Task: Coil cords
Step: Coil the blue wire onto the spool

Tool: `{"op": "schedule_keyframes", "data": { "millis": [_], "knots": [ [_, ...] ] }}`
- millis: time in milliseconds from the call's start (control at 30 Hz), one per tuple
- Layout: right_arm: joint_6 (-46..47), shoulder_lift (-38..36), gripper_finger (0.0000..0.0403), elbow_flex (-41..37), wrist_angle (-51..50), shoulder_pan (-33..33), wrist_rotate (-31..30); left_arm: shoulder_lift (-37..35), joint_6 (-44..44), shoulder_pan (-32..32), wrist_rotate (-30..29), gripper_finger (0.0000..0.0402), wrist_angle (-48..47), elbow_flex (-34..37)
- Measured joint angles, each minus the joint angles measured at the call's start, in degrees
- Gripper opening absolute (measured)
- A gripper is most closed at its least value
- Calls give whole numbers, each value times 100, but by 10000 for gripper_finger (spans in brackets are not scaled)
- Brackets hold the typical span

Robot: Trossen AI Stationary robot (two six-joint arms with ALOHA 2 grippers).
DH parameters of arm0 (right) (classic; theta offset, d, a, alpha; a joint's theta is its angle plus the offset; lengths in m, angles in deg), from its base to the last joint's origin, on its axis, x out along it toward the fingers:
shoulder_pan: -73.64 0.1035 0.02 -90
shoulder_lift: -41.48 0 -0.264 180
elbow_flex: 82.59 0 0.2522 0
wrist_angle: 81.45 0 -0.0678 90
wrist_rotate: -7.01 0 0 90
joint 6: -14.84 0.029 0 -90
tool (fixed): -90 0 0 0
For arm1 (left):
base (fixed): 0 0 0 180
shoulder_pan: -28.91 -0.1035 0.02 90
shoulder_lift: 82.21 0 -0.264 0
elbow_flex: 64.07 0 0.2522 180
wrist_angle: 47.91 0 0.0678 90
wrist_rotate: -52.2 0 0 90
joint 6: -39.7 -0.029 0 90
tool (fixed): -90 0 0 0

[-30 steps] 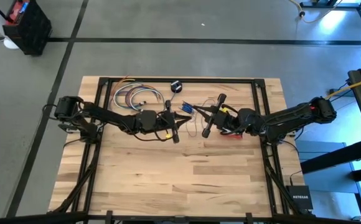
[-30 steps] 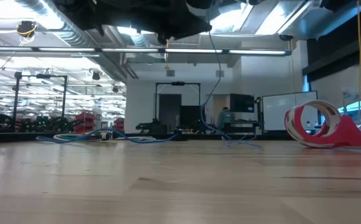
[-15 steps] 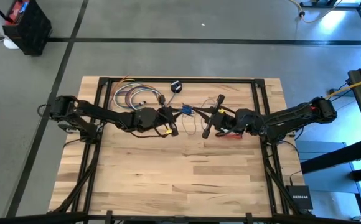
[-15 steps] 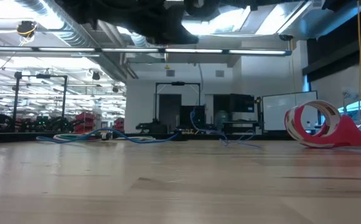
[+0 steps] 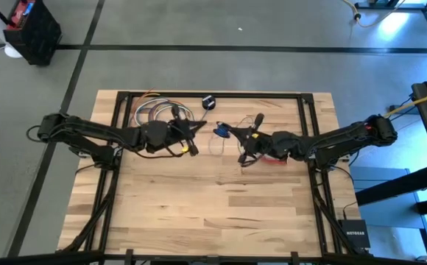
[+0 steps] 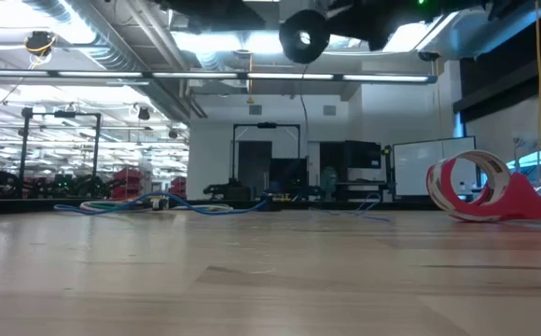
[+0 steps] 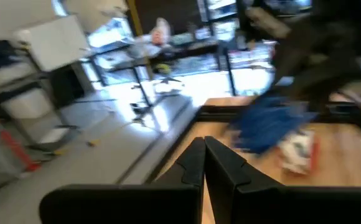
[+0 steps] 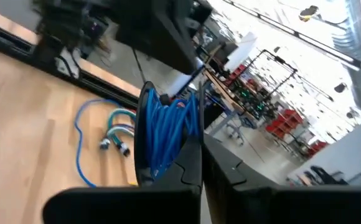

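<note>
A coil of thin blue cord (image 5: 221,131) is off the table near its far middle, at the tip of my right gripper (image 5: 232,135), which is shut on it; it also shows in the right wrist view (image 8: 167,127). A thin loose strand (image 5: 215,144) hangs below it. The small black puck (image 5: 209,101) lies on the table near the far edge. My left gripper (image 5: 196,126) is shut and empty, left of the coil and apart from it. A red-and-white shape (image 7: 299,153) shows blurred in the left wrist view; I cannot tell what it is. My right gripper pinches the blue coil by its edge (image 8: 192,134) between its two fingers, coming level from the table's right side. The fingertips hide the exact place. The coil stands on edge in front of the fingers, lifted clear of the table.
A pile of coloured cables (image 5: 158,112) lies at the far left, also in the right wrist view (image 8: 115,142). A red tape dispenser (image 5: 276,157) stands under the right arm and shows in the low view (image 6: 480,187). The table's black frame (image 5: 221,94) runs along the far edge.
My left gripper has drawn back from the blue coil toward the table's left and far edge and has turned to point right. My right gripper has come down a little with the coil. The strand that hung down to the table still hangs.
</note>
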State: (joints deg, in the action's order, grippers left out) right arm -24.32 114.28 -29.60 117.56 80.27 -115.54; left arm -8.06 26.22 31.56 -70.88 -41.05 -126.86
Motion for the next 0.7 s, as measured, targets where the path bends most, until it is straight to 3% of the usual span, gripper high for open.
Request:
{"op": "schedule_keyframes", "data": {
  "millis": [133,367,700],
  "knots": [
    [-14,160,3,0,-14,-195,-94,74,295,32,524,4,-30,2],
    [94,170,3,-1,66,-254,-134,313,665,-81,578,11,-683,4],
    [280,163,3,1,530,-254,266,956,878,-335,586,106,-377,7]
  ]
}}
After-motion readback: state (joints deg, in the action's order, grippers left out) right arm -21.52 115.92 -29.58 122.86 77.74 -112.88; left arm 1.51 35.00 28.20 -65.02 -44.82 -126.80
